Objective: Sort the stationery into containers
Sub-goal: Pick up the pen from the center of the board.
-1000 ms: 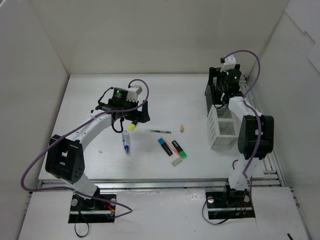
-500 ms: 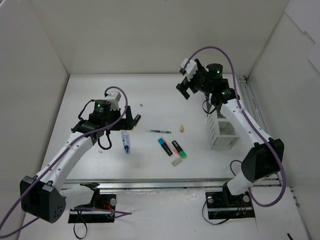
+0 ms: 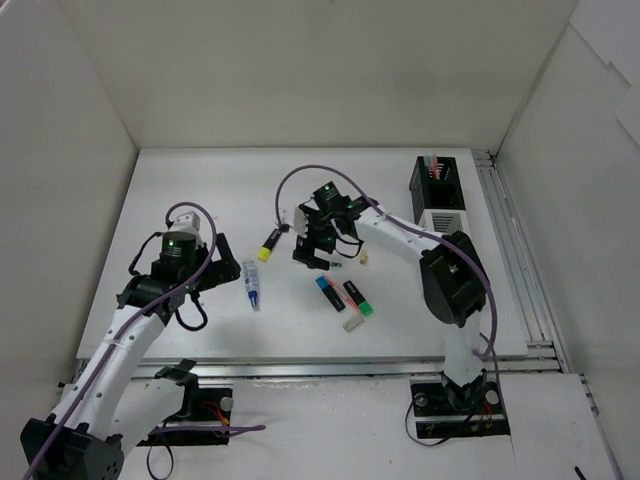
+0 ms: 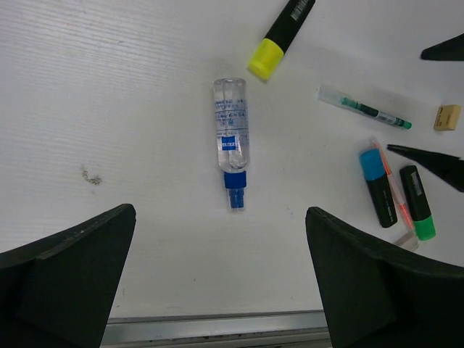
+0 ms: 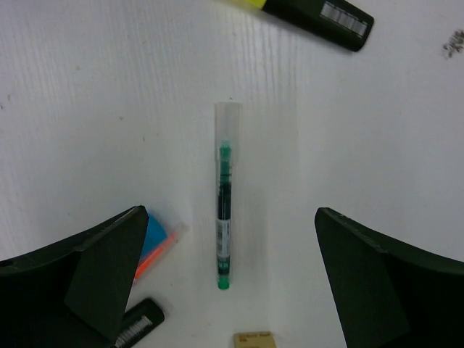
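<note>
Hands both apart: right hand (image 5: pixel 228 214) above green pen (image 5: pixel 225 167), left hand (image 4: pixel 220 210) above tube (image 4: pixel 230 138); containers (image 3: pixel 437 200) overhead only.

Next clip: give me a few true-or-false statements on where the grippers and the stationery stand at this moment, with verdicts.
1. The right gripper has its jaws open, with the green pen lined up between them in the wrist view. True.
2. The left gripper is shut on the white-blue tube. False: its jaws are open and the tube lies free on the table.
3. The yellow highlighter is in the black box. False: it lies on the table near the tube.
4. The blue highlighter and green highlighter lie side by side on the table. True.
</note>
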`<state>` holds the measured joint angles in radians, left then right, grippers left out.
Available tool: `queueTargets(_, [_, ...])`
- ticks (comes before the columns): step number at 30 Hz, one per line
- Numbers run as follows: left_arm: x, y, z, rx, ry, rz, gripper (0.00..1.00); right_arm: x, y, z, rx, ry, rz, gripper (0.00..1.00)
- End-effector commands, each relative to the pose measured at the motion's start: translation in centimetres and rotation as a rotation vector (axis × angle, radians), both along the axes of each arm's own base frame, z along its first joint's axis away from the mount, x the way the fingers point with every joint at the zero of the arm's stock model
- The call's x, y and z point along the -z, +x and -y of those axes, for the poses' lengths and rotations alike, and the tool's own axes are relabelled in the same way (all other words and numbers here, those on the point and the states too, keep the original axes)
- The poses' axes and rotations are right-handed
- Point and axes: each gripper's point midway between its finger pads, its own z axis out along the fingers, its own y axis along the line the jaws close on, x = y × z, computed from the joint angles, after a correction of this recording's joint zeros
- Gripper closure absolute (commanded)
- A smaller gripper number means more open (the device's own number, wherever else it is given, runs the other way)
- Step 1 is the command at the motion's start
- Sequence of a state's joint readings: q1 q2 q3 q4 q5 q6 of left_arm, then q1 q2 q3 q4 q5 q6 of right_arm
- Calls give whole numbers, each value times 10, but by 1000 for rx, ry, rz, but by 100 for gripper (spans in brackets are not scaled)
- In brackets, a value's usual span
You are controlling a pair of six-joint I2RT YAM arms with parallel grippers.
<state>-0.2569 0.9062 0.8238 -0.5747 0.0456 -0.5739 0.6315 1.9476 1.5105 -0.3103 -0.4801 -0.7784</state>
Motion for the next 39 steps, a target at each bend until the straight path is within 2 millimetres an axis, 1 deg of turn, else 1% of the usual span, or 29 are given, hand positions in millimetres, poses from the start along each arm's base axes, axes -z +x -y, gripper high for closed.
queueTargets(1, [-17,1,-10,-71,-16,53,1,-12,16,-26,20,-51,93,2])
queueTargets(3, [-17,-1,-10,-73,-21,63,1,-4,17,-35,36,-76,94,3])
queueTargets(4, [-19,-1,-10,-74,-25,70,1,5,21,-38,39,-94,96,4])
queueTargets(6, [-20,-3,-10,-74,-32,81,1,10,24,-42,52,-98,88,6])
queueTargets(7, [-19,-3,-9,-72,-35,82,1,18,27,-42,63,-112,82,8])
queueTargets(9, [-19,-4,-10,-75,-35,85,1,27,28,-41,73,-135,80,10])
queueTargets(10, [-19,-4,-11,-78,-34,87,0,35,32,-37,86,-157,81,11])
queueTargets(12, [-18,-4,-11,-79,-35,85,1,42,32,-34,96,-176,77,12])
queueTargets(14, [-19,-3,-10,-77,-34,90,1,49,32,-31,103,-197,75,19])
queueTargets(16, [-19,-2,-10,-76,-33,89,1,55,30,-28,107,-212,69,29])
queueTargets(18, [-19,-1,-10,-74,-30,89,1,59,30,-27,107,-218,62,36])
queueTargets(19, [-19,-1,-10,-74,-30,88,1,60,30,-28,103,-218,60,47])
queueTargets(21, [-18,-1,-10,-74,-29,83,1,63,29,-27,103,-222,56,61])
queueTargets(22, [-17,0,-10,-74,-28,82,1,64,30,-27,105,-225,58,71])
queueTargets(23, [-18,-1,-10,-74,-29,83,1,64,30,-29,102,-225,61,75])
queueTargets(24, [-18,1,-15,-98,-10,90,1,63,32,-28,105,-226,62,79])
queueTargets(25, [-18,1,-16,-100,-6,93,1,60,34,-30,106,-219,70,86])
queueTargets(26, [-18,2,-16,-99,-6,96,0,58,36,-29,110,-215,72,89])
queueTargets(27, [-18,3,-16,-101,-6,97,1,50,41,-33,115,-198,86,92])
queueTargets(28, [-20,4,-15,-96,-7,103,1,46,44,-34,121,-188,92,98])
queueTargets(30, [-21,5,-15,-91,-3,104,1,31,53,-36,137,-148,103,100])
queueTargets(31, [-22,7,-14,-89,-3,103,0,13,61,-39,147,-110,125,100])
queueTargets(32, [-25,8,-14,-90,-4,110,1,1,70,-36,170,-81,130,100])
queueTargets(33, [-25,9,-14,-89,-1,105,1,-11,74,-36,174,-37,126,100])
queueTargets(34, [-26,10,-13,-84,-3,108,0,-38,80,-41,178,20,156,100])
queueTargets(36, [-28,13,-12,-81,-5,110,0,-69,93,-34,215,112,167,100])
queueTargets(37, [-29,14,-11,-77,-7,111,0,-100,99,-33,231,189,224,100])
queueTargets(38, [-30,16,-10,-73,-5,111,1,-117,110,-21,283,246,245,100])
queueTargets(39, [-32,18,-9,-71,-6,116,0,-135,108,-9,308,299,271,100])
